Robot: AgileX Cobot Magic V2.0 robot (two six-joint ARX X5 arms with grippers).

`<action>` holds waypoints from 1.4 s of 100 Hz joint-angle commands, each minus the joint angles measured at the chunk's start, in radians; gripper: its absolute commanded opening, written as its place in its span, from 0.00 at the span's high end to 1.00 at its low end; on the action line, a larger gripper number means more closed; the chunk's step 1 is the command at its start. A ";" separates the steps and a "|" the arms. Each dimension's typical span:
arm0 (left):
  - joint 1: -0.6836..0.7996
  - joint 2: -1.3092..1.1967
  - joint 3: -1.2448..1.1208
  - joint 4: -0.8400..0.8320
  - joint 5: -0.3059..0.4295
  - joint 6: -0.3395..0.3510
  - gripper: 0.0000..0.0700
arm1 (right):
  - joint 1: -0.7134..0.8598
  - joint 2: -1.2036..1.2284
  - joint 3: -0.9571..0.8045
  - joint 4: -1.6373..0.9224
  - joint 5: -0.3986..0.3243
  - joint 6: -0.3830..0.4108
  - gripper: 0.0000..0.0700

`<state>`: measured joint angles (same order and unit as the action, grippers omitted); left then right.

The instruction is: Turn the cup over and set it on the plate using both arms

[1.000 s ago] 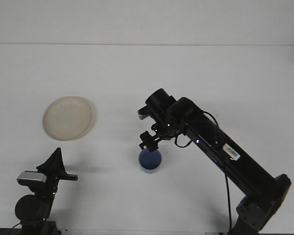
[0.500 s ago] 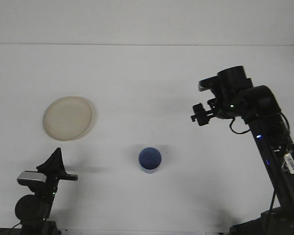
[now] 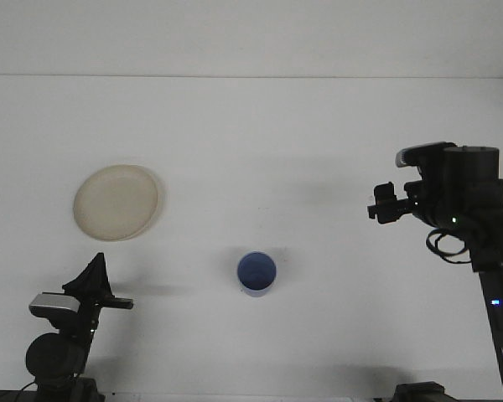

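Change: the right arm's black gripper [image 3: 383, 203] has been pulled well away from the small blue plastic cup [image 3: 256, 274] compared with a second ago, when it was hovering right over the rim.
Cup: left standing alone, mouth up, on the white table [image 3: 251, 134], near the front middle (blue inside is visible, so it's upright now).
Meaning for the task: the flip looks done, judged from the open mouth facing up. The hand-off to the other arm is probably next.
Plate: the round cream-coloured plate [image 3: 117, 202] is sat empty, well apart from the cup, off to the left and a bit further back.
Right gripper: nothing is held and nothing is touched; it's up in the air at the right side. How far the fingers are spread can't be told from this view (too small and dark).
Left gripper: the left arm's black gripper [image 3: 95, 280] is parked low at the front left corner, pointing level toward the back, nothing in it. It's closed.
Still to do: the cup has to be picked up and set on the plate.
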<state>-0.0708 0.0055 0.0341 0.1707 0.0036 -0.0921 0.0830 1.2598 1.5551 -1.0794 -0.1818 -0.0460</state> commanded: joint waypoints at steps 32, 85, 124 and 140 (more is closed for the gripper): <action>-0.002 -0.002 -0.020 0.011 0.004 0.008 0.99 | 0.000 -0.415 -0.567 0.337 0.107 0.026 0.37; -0.002 -0.002 -0.020 0.011 0.004 0.008 0.99 | 0.001 -0.754 -0.953 0.729 0.104 -0.011 0.37; -0.002 -0.002 -0.020 0.011 0.004 0.008 0.99 | 0.001 -0.723 -0.953 0.744 0.104 -0.003 0.38; -0.002 -0.002 -0.020 0.011 0.004 0.008 0.99 | 0.001 -0.724 -0.953 0.745 0.104 -0.003 0.38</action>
<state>-0.0708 0.0055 0.0341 0.1711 0.0036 -0.0921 0.0830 0.5327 0.5983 -0.3481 -0.0769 -0.0456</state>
